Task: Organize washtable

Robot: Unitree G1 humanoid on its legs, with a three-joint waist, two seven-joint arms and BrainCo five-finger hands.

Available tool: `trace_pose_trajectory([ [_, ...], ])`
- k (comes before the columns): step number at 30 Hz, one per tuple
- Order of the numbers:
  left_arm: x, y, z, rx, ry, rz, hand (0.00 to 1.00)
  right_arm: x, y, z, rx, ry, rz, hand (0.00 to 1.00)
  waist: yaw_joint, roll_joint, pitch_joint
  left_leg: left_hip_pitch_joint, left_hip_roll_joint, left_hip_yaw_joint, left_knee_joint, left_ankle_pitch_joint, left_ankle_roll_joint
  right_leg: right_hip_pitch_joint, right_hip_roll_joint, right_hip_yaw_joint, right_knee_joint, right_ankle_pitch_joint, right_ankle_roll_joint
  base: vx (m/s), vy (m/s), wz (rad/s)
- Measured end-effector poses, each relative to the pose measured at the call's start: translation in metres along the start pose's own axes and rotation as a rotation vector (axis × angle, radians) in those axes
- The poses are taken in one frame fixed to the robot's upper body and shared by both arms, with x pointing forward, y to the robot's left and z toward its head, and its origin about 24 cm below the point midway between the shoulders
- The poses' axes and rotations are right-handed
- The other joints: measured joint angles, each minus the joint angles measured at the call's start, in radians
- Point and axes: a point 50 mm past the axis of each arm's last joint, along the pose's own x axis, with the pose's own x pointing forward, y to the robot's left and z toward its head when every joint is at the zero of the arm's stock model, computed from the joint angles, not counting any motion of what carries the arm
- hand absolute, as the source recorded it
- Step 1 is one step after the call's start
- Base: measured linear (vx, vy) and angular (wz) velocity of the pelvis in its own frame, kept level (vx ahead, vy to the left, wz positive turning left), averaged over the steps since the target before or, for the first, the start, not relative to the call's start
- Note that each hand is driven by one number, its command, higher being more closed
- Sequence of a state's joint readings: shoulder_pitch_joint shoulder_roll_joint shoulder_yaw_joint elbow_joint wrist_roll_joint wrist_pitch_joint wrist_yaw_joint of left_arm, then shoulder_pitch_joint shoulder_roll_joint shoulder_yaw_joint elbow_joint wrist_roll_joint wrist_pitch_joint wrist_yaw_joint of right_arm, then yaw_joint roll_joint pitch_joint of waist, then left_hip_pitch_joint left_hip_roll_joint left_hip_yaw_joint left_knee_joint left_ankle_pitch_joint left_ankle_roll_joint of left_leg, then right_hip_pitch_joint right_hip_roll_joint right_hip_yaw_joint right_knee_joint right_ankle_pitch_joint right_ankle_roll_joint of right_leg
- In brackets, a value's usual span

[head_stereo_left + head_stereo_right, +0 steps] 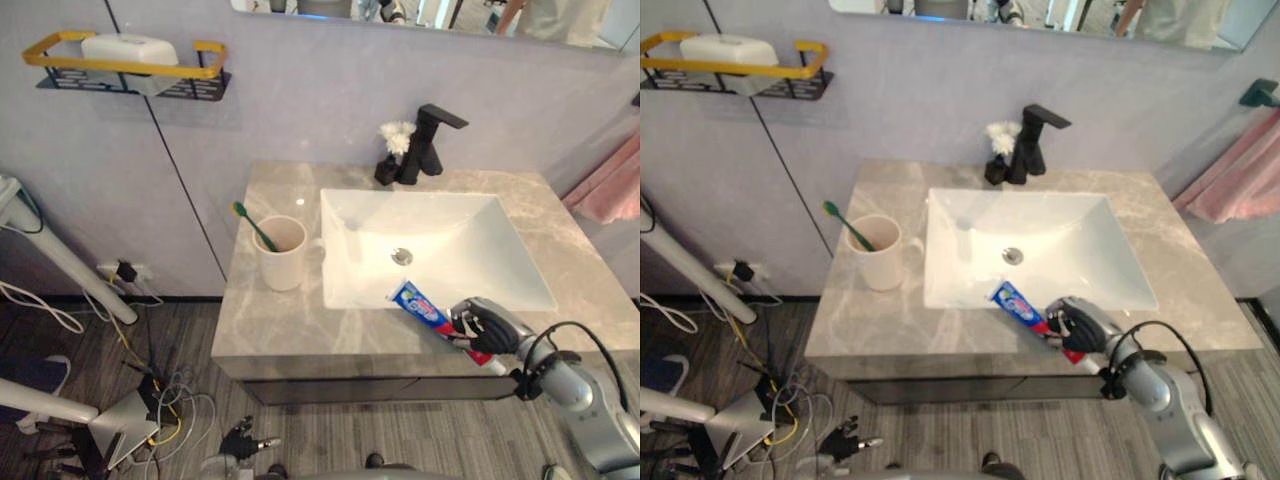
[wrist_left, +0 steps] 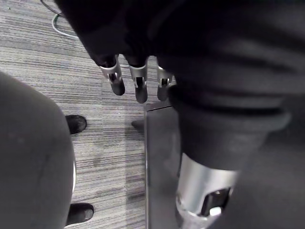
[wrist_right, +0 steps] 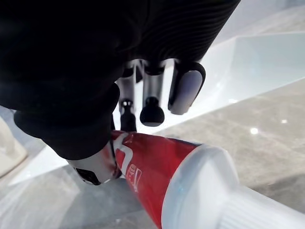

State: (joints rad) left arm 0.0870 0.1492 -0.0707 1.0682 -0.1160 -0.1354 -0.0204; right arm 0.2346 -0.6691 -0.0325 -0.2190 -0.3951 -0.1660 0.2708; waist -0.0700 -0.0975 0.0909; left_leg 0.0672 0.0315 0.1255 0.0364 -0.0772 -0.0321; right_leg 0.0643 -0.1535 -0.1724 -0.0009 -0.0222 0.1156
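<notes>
Toothpaste tube (image 1: 425, 310) sits in the right hand (image 1: 492, 326), whose fingers curl over its red cap end with the thumb underneath. The hand is at the front edge of the counter (image 1: 290, 330), and the tube's blue end points away from the palm, over the near rim of the white sink (image 1: 370, 235). Far to that hand's left, high on the wall, a yellow-railed shelf (image 1: 190, 70) carries a white box (image 1: 130, 48). The left hand (image 2: 138, 83) hangs below counter level, fingers straight and slightly apart, above the grey floor (image 2: 109, 143). Left of the right hand, across the basin, a cream mug (image 1: 282, 262) holds a green toothbrush (image 1: 252, 224). Beyond the right hand's fingers, behind the sink, stands a black faucet (image 1: 432, 140) with a white flower (image 1: 397, 135) just beside it. To that hand's right hangs a pink towel (image 1: 612, 185).
</notes>
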Motion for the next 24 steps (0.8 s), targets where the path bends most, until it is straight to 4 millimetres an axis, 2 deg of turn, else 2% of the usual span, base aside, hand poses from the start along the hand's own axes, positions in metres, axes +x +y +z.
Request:
trace_pose_trajectory([
  [13,-0.001,0.004,-0.003,-0.039,0.004,0.046,0.00,0.001,-0.003,0.001,0.103,0.055,-0.371,1.00,0.000,0.011,0.003,-0.001,-0.001,0.001,0.000,0.000,0.000,0.001,0.000,0.003,-0.007,0.006,0.000,0.00,0.000,0.00],
  [21,-0.002,0.006,-0.005,-0.075,0.004,0.085,0.00,-0.001,-0.001,0.003,0.142,0.086,-0.508,1.00,0.000,0.027,0.005,-0.002,-0.002,-0.012,0.000,0.000,0.000,0.018,0.001,-0.013,-0.029,0.015,0.000,0.00,-0.006,0.05],
  [24,-0.004,0.014,-0.007,-0.115,0.007,0.133,0.00,0.000,0.000,0.007,0.167,0.076,-0.539,1.00,0.006,0.034,0.006,-0.002,0.000,-0.015,0.000,0.001,0.000,0.021,0.004,-0.016,-0.031,0.015,0.000,-0.01,-0.015,0.03],
])
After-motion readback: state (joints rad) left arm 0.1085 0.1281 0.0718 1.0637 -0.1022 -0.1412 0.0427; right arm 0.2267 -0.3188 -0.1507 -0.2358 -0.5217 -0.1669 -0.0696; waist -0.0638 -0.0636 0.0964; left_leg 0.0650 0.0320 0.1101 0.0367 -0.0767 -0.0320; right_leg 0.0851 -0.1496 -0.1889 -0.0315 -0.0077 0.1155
